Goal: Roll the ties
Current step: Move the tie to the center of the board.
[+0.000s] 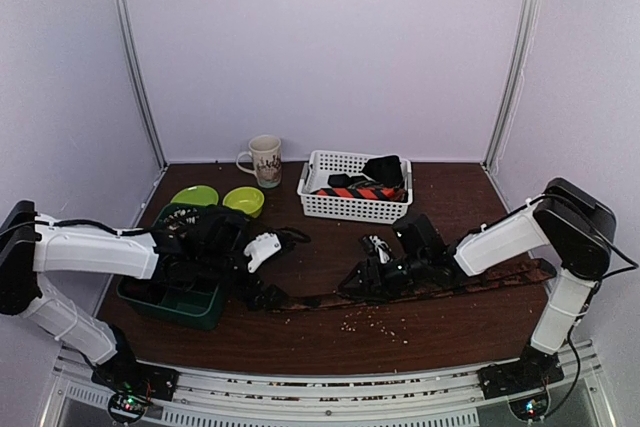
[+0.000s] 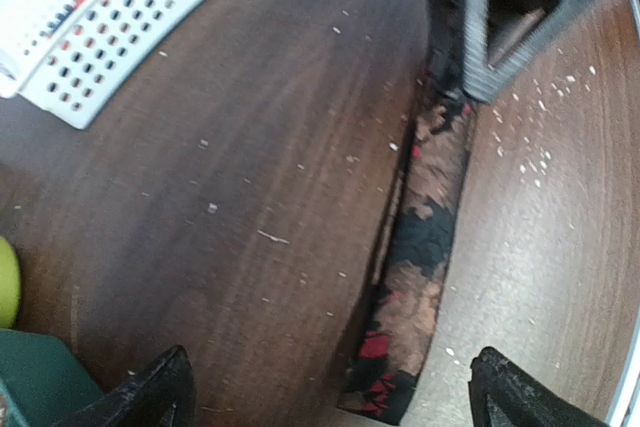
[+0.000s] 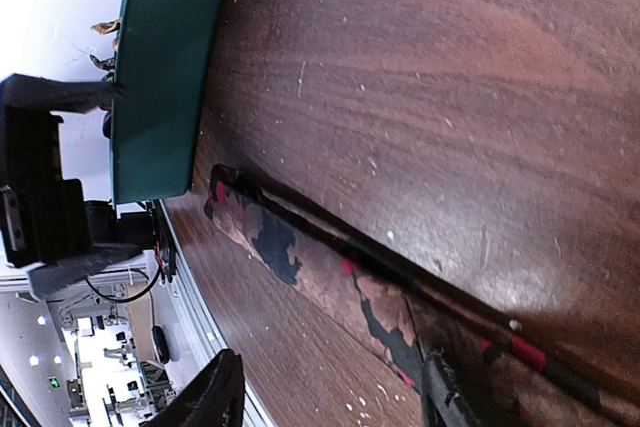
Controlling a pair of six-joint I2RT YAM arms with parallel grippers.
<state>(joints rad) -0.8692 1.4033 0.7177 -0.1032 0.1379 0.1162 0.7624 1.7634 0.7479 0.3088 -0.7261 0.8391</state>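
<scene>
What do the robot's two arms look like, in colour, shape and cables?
The left arm and the right arm both have white, boxy link covers with black joints. The wrists and jaws are black, and the fingers look wedge-shaped. Thin black cables run along each arm.

**White Shells, Black Joints**

The left arm (image 1: 95,250) and the right arm (image 1: 500,240) pair white shell segments with black joint housings. Thin black cables (image 1: 85,224) trail along them. The fingers (image 2: 160,392) are matte black wedges. The bases (image 1: 125,405) show small green and red lights.
</scene>
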